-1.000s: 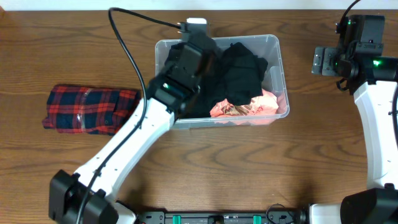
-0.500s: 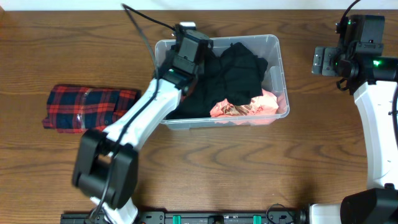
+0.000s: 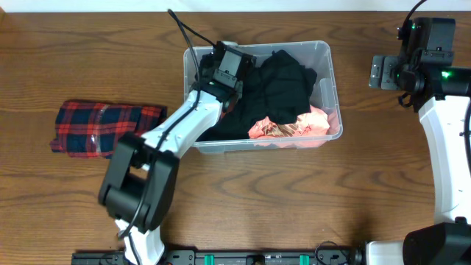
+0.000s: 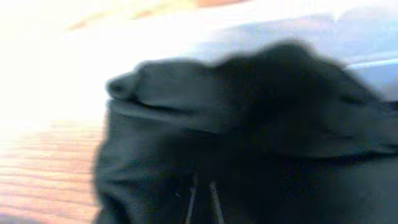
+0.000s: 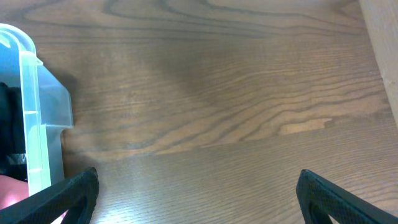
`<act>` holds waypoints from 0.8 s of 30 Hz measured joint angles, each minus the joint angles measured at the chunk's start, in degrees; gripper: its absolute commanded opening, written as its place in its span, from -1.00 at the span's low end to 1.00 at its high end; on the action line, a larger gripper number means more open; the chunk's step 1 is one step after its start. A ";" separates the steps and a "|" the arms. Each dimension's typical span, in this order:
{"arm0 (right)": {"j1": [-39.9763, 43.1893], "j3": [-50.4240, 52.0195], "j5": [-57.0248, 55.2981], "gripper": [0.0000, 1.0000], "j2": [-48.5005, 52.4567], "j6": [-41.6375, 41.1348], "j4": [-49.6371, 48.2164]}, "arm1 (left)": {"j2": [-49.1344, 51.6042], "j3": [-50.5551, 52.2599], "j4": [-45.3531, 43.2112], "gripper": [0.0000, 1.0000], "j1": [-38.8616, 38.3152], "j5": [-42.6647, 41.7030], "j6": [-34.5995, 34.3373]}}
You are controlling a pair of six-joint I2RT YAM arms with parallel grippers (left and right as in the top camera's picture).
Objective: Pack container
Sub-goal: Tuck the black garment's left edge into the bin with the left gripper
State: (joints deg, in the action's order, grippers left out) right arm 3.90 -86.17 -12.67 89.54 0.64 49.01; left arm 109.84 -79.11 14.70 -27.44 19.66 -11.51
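Observation:
The clear plastic container (image 3: pixel 324 46) stands at the back middle of the table, holding black clothing (image 3: pixel 287 85) and a pink garment (image 3: pixel 294 126). My left gripper (image 3: pixel 228 70) reaches down into the container's left half. In the left wrist view its fingertips (image 4: pixel 203 202) sit close together, buried in blurred black cloth (image 4: pixel 249 124). My right gripper (image 3: pixel 383 73) hovers over bare table to the right of the container, open and empty (image 5: pixel 199 193). The container's corner (image 5: pixel 37 124) shows at the left of the right wrist view.
A folded red and blue plaid garment (image 3: pixel 103 129) lies on the table to the left of the container. The table's back edge runs just behind the container. The left arm's cable arcs over the container's back left corner.
My left arm has moved lower into the container's left half, pushing the black cloth down. The right arm has not moved.

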 measured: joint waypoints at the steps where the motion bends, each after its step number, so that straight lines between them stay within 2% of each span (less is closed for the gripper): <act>1: 0.00 0.00 0.02 0.99 0.00 0.00 0.02 | -1.77 0.00 0.85 -0.79 0.00 -0.02 0.04; 9: 0.00 0.00 0.00 0.98 0.00 0.00 0.02 | -14.23 -0.20 7.13 -0.77 0.00 0.04 0.85; 16: 0.00 0.00 0.00 0.99 0.00 0.00 0.02 | -12.39 0.11 16.26 -0.76 0.00 0.02 -1.20; 24: 0.00 0.00 0.00 0.98 0.00 0.00 0.02 | -10.60 2.29 22.16 -0.77 0.00 -0.02 -5.79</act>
State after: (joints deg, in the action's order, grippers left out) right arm 3.90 -86.17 -12.67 89.54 0.64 49.04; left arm 99.24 -76.82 36.86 -27.44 19.64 -17.30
